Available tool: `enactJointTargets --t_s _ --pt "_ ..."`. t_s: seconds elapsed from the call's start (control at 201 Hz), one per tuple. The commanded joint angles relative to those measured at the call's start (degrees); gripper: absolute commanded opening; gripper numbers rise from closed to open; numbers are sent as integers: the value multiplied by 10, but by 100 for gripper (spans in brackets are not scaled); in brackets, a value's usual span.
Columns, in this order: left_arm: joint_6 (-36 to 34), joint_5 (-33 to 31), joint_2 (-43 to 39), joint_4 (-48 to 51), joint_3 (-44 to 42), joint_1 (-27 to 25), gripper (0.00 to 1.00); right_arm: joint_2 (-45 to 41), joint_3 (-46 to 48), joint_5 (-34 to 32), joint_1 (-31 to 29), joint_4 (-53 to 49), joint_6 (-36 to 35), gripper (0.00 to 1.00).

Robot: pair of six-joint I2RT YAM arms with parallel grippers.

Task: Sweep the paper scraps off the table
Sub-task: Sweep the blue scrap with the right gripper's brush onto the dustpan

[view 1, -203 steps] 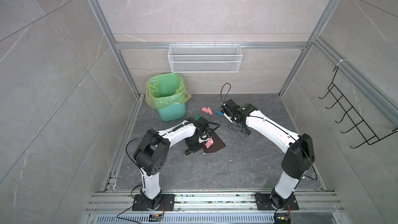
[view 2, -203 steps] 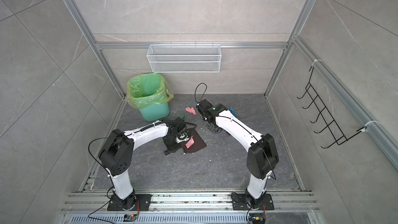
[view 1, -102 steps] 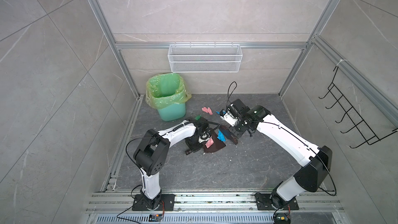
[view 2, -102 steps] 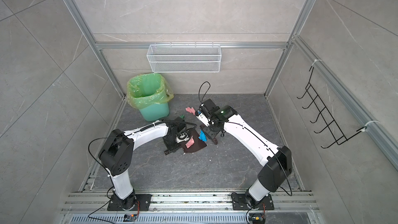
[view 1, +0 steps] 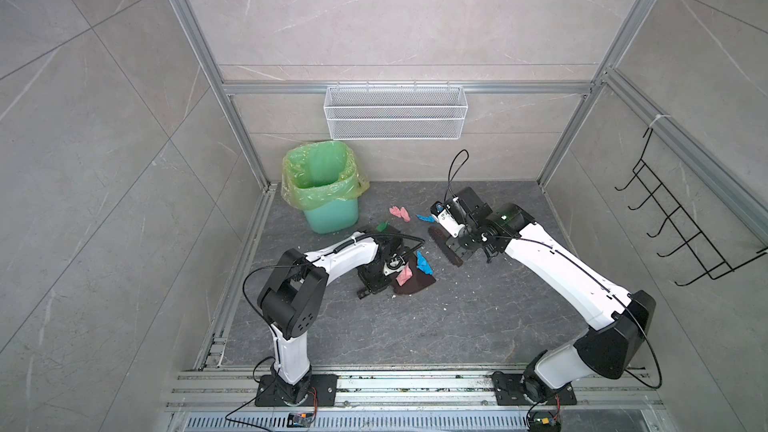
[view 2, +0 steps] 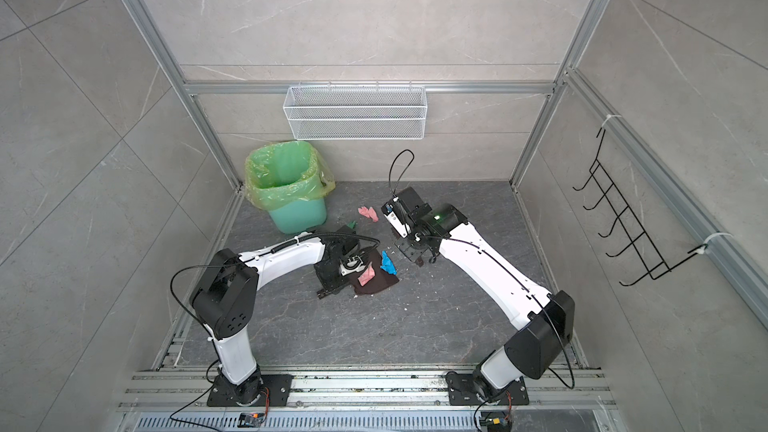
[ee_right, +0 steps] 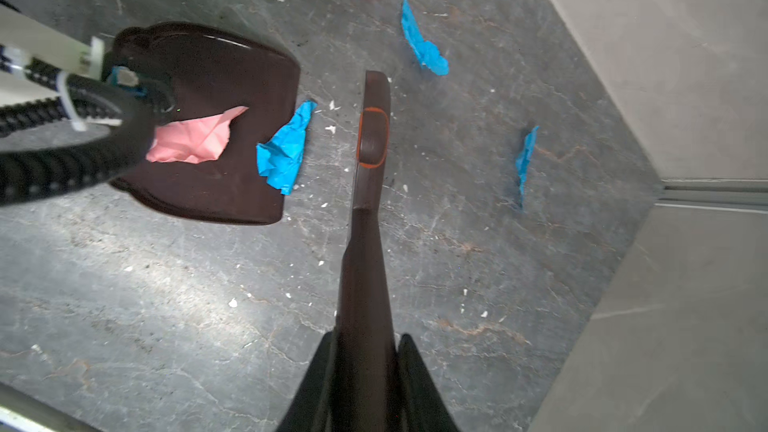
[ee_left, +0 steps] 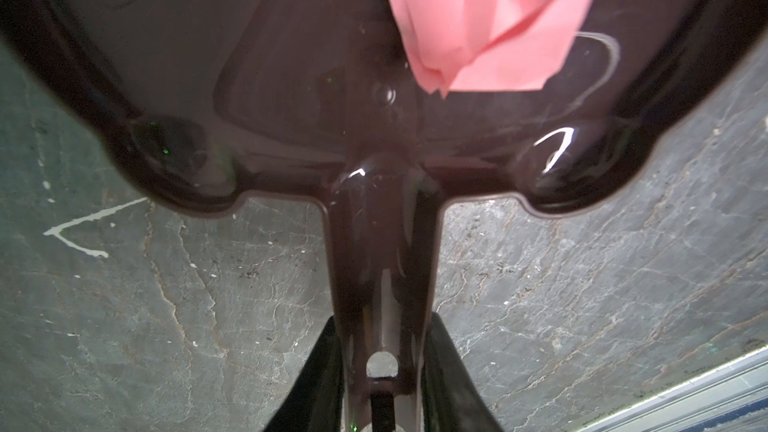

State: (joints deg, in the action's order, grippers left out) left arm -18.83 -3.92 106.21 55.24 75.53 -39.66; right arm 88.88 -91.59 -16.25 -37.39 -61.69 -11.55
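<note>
**Status: in progress, early stage.**

**Tools.** The left gripper (ee_left: 382, 342) was clamped on the handle of the dustpan (ee_right: 216, 76), which lay flat on the table (view 1: 415, 326) near its middle. The right gripper (ee_right: 365, 347) was closed tight on the handle of the brush (ee_right: 372, 139). The brush head stood just beside the pan's open lip. Whether it touched the table could not be confirmed.

**Collected.** One pink scrap (ee_right: 195, 139) lay inside the pan. One blue scrap (ee_right: 284, 147) sat across the lip, partly on the pan and partly on the table.

**Outstanding.** Four paper scraps lay loose on the table, beyond the brush:
- a long blue piece (ee_right: 424, 49);
- a thin blue piece (ee_right: 524, 160), nearer the wall;
- a second pink piece (view 1: 400, 213);
- a green piece (view 1: 381, 226), near the foot of the bin (view 1: 328, 201).

**Assessment.** Well under half of the visible scraps were secured. The blue scrap on the lip appeared to need only one short stroke. The four loose pieces had yet to be drawn to the pan. The pan would presumably then need emptying. Whether the bin held anything could not be told.
</note>
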Motion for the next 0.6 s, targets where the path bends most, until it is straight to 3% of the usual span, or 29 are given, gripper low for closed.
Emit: enactJointTargets --t_s 0.0,0.309,0.593 --pt "8 11 -12 11 0 -3 0 21 -20 -39 -3 -5 11 0" --pt "10 9 -13 12 1 -3 0 81 -32 84 -5 -23 27 0" --pt "13 7 -14 6 0 -4 0 57 -6 220 -7 7 39 0"
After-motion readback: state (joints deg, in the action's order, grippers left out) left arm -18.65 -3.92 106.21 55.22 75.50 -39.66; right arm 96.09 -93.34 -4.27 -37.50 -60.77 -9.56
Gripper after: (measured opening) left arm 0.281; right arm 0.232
